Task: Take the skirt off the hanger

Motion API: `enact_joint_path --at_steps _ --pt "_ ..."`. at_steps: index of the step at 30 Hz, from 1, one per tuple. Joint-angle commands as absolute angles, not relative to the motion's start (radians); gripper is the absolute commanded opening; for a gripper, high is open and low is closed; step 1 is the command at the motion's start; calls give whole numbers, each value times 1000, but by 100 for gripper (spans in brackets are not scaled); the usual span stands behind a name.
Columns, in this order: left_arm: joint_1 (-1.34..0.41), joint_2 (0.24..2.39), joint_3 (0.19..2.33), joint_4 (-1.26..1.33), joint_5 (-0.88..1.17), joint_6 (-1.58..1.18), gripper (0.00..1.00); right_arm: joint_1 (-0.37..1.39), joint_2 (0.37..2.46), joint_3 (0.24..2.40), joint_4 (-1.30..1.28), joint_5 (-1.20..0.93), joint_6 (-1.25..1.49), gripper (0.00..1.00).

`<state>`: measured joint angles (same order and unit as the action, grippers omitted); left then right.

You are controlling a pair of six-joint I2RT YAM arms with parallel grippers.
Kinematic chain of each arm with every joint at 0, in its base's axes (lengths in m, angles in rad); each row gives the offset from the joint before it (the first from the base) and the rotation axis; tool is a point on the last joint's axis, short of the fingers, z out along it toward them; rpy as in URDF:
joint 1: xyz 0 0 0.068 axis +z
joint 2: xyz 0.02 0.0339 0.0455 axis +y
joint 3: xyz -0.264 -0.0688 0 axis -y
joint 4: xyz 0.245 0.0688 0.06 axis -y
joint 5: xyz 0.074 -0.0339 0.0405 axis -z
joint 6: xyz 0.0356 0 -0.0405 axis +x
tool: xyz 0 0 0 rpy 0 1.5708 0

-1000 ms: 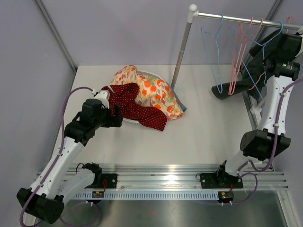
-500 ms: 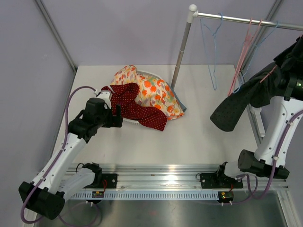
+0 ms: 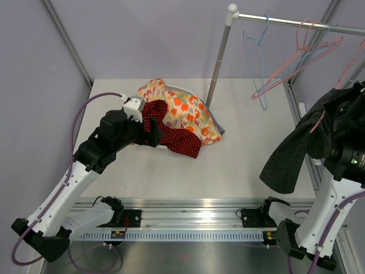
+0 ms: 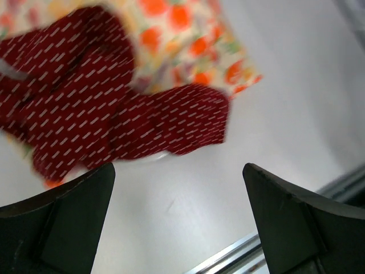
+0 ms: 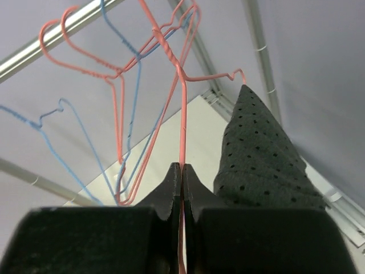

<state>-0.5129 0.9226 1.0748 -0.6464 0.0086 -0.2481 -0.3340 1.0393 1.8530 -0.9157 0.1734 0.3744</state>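
The skirt (image 3: 293, 151) is dark grey with black dots and hangs from a pink wire hanger (image 5: 183, 108) at the right of the table. In the right wrist view the skirt (image 5: 259, 160) drapes from the hanger's right shoulder. My right gripper (image 5: 182, 166) is shut on the hanger's wire just below its twisted neck. I cannot tell whether the hook is on the rail (image 3: 296, 24). My left gripper (image 4: 178, 168) is open and empty above the table beside a red dotted garment (image 4: 114, 120). In the top view it (image 3: 155, 128) hovers over that garment.
A pile of clothes, an orange floral piece (image 3: 185, 111) and the red dotted one (image 3: 174, 137), lies at the back left. The rail's upright pole (image 3: 219, 57) stands mid-back. A blue hanger (image 3: 256, 63) and pink hangers (image 3: 299, 54) swing on the rail.
My right arm has pulled the hanger with the skirt up and toward the near right, away from the rail. The other hangers swing out. My left gripper has moved right over the red garment.
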Motion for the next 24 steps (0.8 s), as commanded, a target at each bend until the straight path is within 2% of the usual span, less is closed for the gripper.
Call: enact_joint_path --at_steps 1,5,8,11,15,21,24 --pt "-673 989 1245 -438 121 -241 99 -330 1005 1835 -859 5 446 0" --pt "-839 1120 1353 -276 366 -250 99 -330 959 1824 -874 -103 480 0" --pt "-974 1198 1376 -135 411 -227 99 -330 927 1868 -907 -112 492 0" --pt "-1118 1293 1397 -43 381 -198 99 -330 887 1882 -908 -190 546 0" --pt "-1204 1413 1466 27 330 -184 99 -330 841 1853 -899 -296 623 0" --pt "-1244 1584 1534 35 249 -179 99 -325 789 1824 -913 -384 683 0" --pt "-1243 1597 1465 57 166 -192 99 -308 763 1755 -928 -368 672 0"
